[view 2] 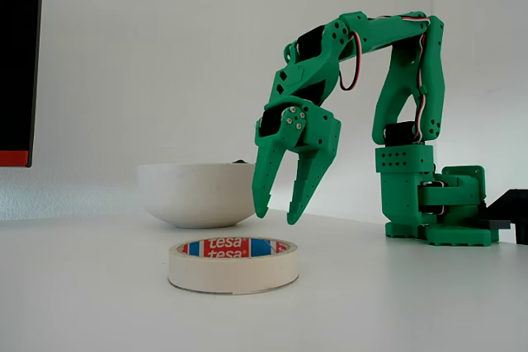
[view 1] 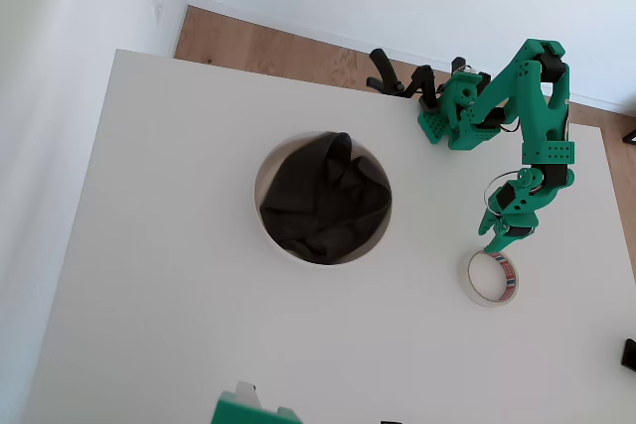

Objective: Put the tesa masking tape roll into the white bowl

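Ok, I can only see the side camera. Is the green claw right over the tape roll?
Observer: Not quite. From overhead, the gripper is at the tape roll's edge, not over its hole.
Operator: Is the bowl empty?
Observer: No, the white bowl has a crumpled dark cloth inside.
Operator: Which way is the bowl?
Observer: In the overhead view it's left of the roll, with bare table between them.
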Robot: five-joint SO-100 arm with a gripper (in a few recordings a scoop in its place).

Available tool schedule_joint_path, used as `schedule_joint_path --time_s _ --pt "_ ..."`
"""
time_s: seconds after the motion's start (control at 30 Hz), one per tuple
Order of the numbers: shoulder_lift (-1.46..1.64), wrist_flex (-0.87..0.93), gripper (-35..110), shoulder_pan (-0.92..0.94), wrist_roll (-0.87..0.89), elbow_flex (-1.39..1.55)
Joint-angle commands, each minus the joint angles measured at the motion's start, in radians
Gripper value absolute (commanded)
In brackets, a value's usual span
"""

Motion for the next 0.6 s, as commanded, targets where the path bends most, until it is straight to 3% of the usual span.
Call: schedule_joint_path --time_s 0.0,0.57 --pt "0.005 -0.018 13 -0.017 0.023 -0.055" --pt "-0.112 -0.037 13 0.009 0.02 -0.124"
